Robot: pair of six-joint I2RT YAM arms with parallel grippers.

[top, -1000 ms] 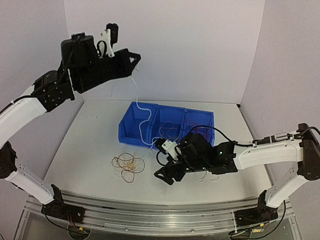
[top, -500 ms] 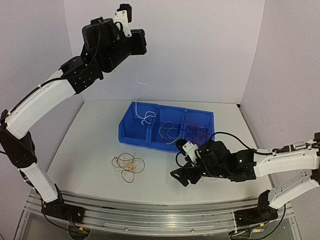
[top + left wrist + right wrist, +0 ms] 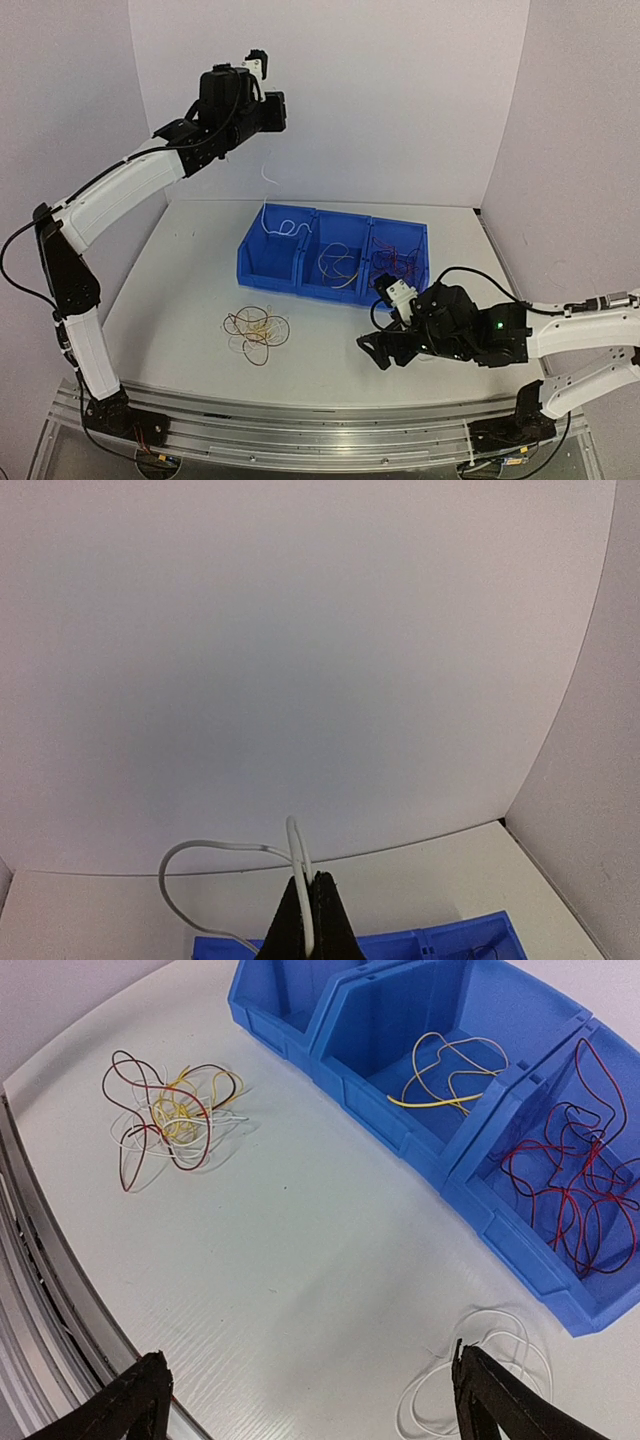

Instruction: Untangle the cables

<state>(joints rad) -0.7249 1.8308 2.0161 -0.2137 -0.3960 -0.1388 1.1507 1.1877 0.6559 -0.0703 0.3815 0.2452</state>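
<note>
Left claw stood clamped on a white cable, held high above the blue bin's left compartment. The top view showed the strand trailing down into it. Right claw hung wide apart over the counter. Its wrist view alone revealed loose white loops beside one finger, with the tangle well to the left.

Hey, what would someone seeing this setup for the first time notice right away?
The left end effector, raised high above the table, is shut on a thin white cable that dangles toward the blue three-compartment bin at the table's middle. Nearer the arms, on the left, lies a tangle of red, yellow and white cables, and the right end effector hangs open low over the table.
</note>
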